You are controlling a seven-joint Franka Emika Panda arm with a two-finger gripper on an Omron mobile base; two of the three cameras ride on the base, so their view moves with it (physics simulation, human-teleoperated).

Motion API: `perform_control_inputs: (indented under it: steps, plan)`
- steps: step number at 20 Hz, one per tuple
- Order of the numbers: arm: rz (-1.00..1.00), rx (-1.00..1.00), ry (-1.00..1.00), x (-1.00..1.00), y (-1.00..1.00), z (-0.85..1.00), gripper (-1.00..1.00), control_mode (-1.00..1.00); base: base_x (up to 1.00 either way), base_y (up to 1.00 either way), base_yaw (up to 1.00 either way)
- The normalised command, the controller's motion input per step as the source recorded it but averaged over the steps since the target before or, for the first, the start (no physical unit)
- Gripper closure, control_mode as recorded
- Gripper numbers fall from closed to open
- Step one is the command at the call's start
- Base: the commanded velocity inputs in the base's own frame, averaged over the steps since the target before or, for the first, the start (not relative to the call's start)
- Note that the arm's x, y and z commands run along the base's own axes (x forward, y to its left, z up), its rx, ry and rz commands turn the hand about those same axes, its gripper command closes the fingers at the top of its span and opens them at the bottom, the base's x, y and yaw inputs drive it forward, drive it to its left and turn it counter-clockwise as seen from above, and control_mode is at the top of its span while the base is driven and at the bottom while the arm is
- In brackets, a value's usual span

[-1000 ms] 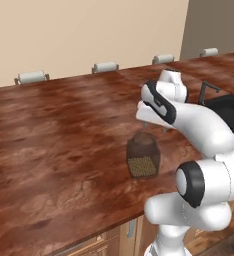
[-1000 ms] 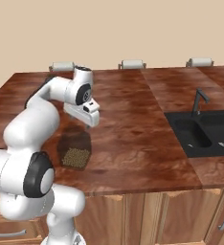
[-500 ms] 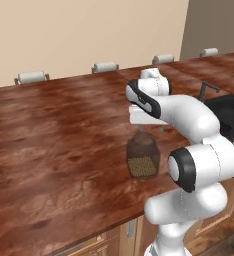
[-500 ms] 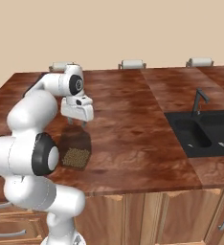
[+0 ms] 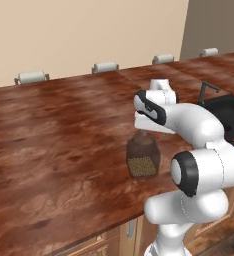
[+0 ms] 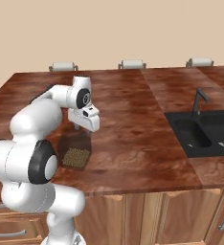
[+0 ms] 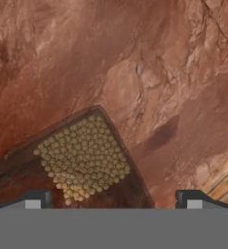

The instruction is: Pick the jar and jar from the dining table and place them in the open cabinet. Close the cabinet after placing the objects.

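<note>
the gripper (image 6: 77,128) hovers jaws wide above the pellet jar (image 5: 143,156) on the dining table (image 5: 54,145); it probably should centre over the jar, then descend straight.

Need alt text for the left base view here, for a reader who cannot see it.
The white arm bends over the jar of olive-yellow pellets, its open gripper just above the jar's top. The jar stands upright near the front edge of the reddish-brown dining table; a black sink lies at right.
</note>
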Motion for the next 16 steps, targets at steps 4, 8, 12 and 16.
perform_control_inputs:
  steps: [4,8,12,16]
  plan:
    - [0.03,0.22,-0.01,0.0,-0.02,-0.14,-1.0,-1.0,0.0,0.0,0.0]
    - [0.16,0.31,-0.01,-0.01,0.0,-0.09,-1.0,-1.0,0.0,0.0,0.0]
    - [0.18,0.2,-0.28,0.0,0.0,0.0,-1.0,-1.0,0.0,0.0,0.0]
    - [0.14,0.13,-0.44,-0.03,0.0,0.0,-1.0,-1.0,0.0,0.0,0.0]
